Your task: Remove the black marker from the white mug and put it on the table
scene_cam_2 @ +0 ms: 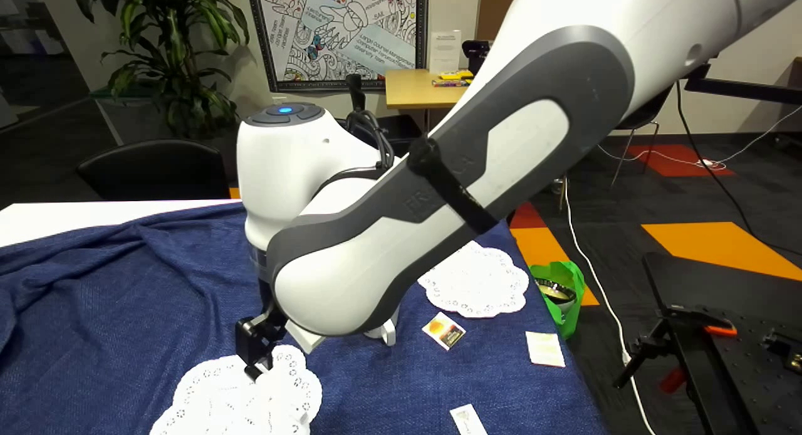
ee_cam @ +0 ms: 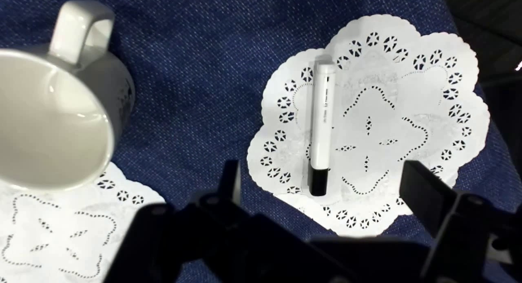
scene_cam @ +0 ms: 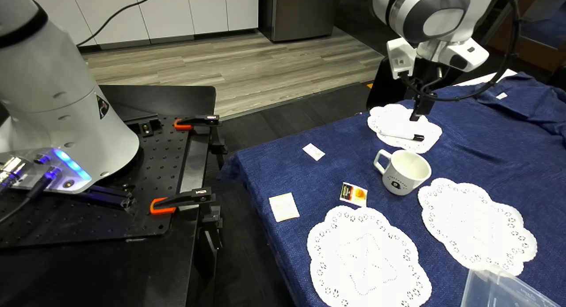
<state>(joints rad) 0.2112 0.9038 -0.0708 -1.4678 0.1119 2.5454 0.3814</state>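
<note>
One black-capped white marker (ee_cam: 323, 120) lies on one of three lace doilies (scene_cam: 367, 262), outside the one white mug (scene_cam: 400, 176), which stands upright nearby; one gripper (ee_cam: 321, 185) hangs over that doily, its jaws wide apart, the marker's cap toward it; three small paper cards (scene_cam: 284, 206), one farther white scrap (scene_cam: 501, 95) and part of a clear plastic container (scene_cam: 499, 291) share the table (scene_cam: 283, 170), draped in dark blue cloth (scene_cam_2: 388, 397) that rumples toward one end; across a strip of dark floor (scene_cam: 239, 262), two orange-tipped clamps (scene_cam: 162, 207) sit on the edge of a black bench (scene_cam: 101, 276); beyond, white cabinets (scene_cam: 163, 15) line wood-look flooring (scene_cam: 212, 63), while in an exterior view one potted plant (scene_cam_2: 178, 59) stands near a framed artwork (scene_cam_2: 341, 37) on the wall (scene_cam_2: 457, 12).
</note>
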